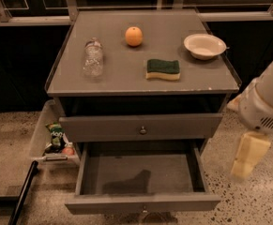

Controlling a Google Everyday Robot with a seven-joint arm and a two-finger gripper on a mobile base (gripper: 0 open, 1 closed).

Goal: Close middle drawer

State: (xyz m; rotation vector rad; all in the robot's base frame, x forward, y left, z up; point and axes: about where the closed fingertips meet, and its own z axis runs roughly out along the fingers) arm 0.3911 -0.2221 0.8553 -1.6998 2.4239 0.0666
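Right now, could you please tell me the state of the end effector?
End effector: right of the cabinet; open.

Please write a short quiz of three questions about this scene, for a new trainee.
1. True or false: the gripper hangs to the right of the cabinet, touching no drawer.
2. Which of these lies on the cabinet between the bottle and the bowl? A sponge, B cup, C spoon.
3. Fill in: the drawer pulled out farthest is the ___ one, below the middle drawer.
Key: 1 true; 2 A, sponge; 3 bottom drawer.
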